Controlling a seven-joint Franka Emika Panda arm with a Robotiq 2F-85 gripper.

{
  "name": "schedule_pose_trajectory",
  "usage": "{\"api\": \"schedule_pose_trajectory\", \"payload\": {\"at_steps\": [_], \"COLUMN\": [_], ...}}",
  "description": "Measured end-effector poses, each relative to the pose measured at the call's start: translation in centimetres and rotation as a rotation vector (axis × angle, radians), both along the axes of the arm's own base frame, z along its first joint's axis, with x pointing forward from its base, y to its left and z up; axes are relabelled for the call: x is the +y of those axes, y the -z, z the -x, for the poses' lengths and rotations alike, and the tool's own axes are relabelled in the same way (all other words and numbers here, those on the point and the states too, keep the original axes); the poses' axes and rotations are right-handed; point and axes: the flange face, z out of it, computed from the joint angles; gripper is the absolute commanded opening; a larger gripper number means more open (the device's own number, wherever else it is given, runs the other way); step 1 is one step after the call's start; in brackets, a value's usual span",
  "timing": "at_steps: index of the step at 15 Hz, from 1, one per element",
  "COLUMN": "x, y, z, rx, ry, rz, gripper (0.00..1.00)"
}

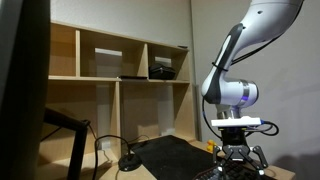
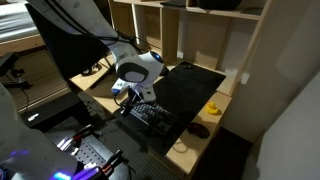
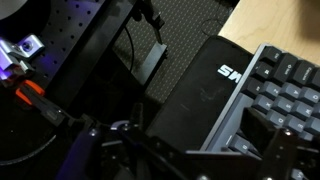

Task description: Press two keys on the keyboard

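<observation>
Pressing well calls for a slow, straight descent; on the wooden table (image 2: 210, 122), on the black desk mat (image 2: 190, 80), the keyboard (image 2: 156, 118) lies under the claw (image 2: 135, 102); its fingers are spread; aim one fingertip at a single key, lift clear, then choose another.

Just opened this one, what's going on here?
A robot arm holds its claw low over the keyboard, which lies on a black mat. The claw looks open and holds nothing. It does not touch a key.
</observation>
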Motion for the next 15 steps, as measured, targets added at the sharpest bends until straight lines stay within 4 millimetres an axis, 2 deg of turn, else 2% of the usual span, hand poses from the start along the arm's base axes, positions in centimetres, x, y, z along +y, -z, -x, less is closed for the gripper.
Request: {"api": "schedule_pose_trajectory", "payload": {"at_steps": [2, 6, 9, 15], "x": [0.0, -0.2, -0.3, -0.4], "y": [0.5, 3.3, 4.7, 4.8], "z": [0.1, -0.1, -0.4, -0.6], "rx": [0.007, 0.014, 0.017, 0.015], "ry": [0.009, 0.065, 0.094, 0.094], "rz": [-0.003, 0.002, 0.006, 0.007], "gripper": [1.0, 1.0, 1.0, 1.0]}}
